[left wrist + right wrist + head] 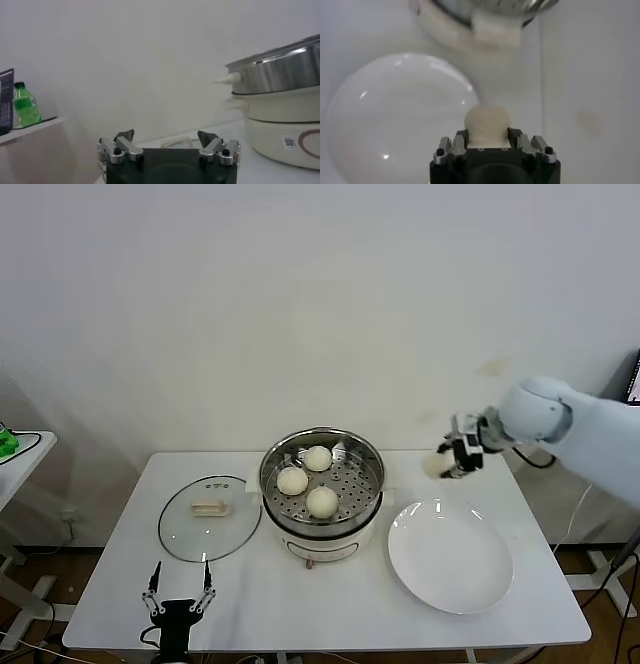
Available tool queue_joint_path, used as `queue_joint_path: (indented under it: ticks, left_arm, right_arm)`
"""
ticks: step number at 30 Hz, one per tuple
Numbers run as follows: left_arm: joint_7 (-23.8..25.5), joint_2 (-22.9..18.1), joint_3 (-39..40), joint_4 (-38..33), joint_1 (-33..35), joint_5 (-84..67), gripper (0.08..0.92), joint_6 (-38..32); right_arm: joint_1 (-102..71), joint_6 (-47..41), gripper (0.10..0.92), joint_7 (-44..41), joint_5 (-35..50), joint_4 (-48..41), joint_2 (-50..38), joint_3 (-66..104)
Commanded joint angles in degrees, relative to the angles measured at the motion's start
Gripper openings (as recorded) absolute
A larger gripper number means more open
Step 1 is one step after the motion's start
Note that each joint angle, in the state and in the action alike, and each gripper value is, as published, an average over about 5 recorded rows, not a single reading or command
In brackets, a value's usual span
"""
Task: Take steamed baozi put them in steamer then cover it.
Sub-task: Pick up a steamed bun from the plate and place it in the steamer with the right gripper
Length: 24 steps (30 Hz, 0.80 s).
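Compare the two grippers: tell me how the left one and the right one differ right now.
The left gripper is open and holds nothing; the right gripper is shut on a baozi. The left gripper sits low at the table's front edge, near the cover; the right gripper is raised above the table, beyond the plate and right of the steamer. Both have black bodies with metal fingers.
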Motion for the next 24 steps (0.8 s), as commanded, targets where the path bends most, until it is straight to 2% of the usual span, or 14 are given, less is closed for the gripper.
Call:
queue_joint_path:
  ticks: [1,11,24]
  left_arm:
    - [0.03,0.08,0.10,0.03,-0.11,0.09,0.823,0.04]
    - [0.02,0.01,0.15,-0.51,-0.15,0.04,0.823,-0.13]
    - [-0.01,-0.21,-0.19,-0.68,-0.39,-0.54,0.823,-0.96]
  right_arm:
    - [12.05,-6.25,0.517,5.89,15.77,0.68,13.49,-8.78]
    - [9.75,-9.76,0.518,8.00,24.78,-5.00,23.30,-13.33]
    - [2.74,-10.07,0.517,7.49,21.60,-11.14,25.96,-11.81]
